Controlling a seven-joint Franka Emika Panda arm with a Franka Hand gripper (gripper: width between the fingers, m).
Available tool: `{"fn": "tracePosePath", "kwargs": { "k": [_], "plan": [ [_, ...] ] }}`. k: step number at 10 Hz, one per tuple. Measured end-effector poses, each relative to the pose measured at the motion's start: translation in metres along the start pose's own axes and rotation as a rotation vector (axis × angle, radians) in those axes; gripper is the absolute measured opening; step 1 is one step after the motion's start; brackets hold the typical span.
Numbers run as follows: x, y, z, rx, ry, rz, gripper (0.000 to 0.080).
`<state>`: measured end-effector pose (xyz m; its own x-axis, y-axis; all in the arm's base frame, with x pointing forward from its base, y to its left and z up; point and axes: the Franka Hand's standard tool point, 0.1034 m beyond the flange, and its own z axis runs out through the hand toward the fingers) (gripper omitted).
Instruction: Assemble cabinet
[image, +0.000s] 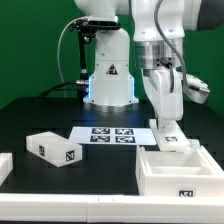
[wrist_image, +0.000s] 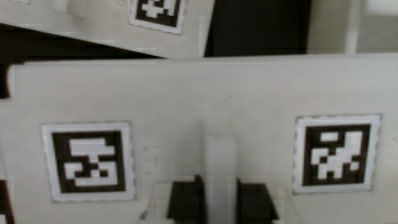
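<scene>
Far left of ext. view, a white cabinet part (image: 5, 166) is cut off by the frame edge. Next, a small cabinet block (image: 52, 148) w/ two tags lies on the dark worktop (image: 30, 118). Marker board (image: 112, 135) sits mid, in front of the robot base (image: 108, 75). To its right, the fingers (image: 167, 121) reach down onto a cabinet panel (image: 172, 141), just behind the open cabinet tray (image: 180, 172). Wrist view: fingers (wrist_image: 185, 198) pinch a thin ridge btw the panel's (wrist_image: 196, 105) two tags.

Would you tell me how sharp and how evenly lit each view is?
Exterior view: fairly sharp, the dark table contrasting with the bright white cabinet tray, a blue glow at the robot base. Wrist view: soft and blurred, the tagged panel fills it; the tool is dark, indistinct.
</scene>
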<state>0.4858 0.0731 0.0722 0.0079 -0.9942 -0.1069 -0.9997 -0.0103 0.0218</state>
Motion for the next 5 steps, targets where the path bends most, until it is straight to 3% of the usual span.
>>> {"fn": "tracePosePath", "kwargs": {
  "k": [2,4,5],
  "plan": [
    [-0.001,0.001,0.000,-0.003,0.000,-0.007,0.0064],
    [-0.013,0.009,-0.003,-0.033,-0.016,-0.027,0.0064],
    [-0.012,0.010,-0.002,-0.036,-0.015,-0.030,0.0064]
  ]
}}
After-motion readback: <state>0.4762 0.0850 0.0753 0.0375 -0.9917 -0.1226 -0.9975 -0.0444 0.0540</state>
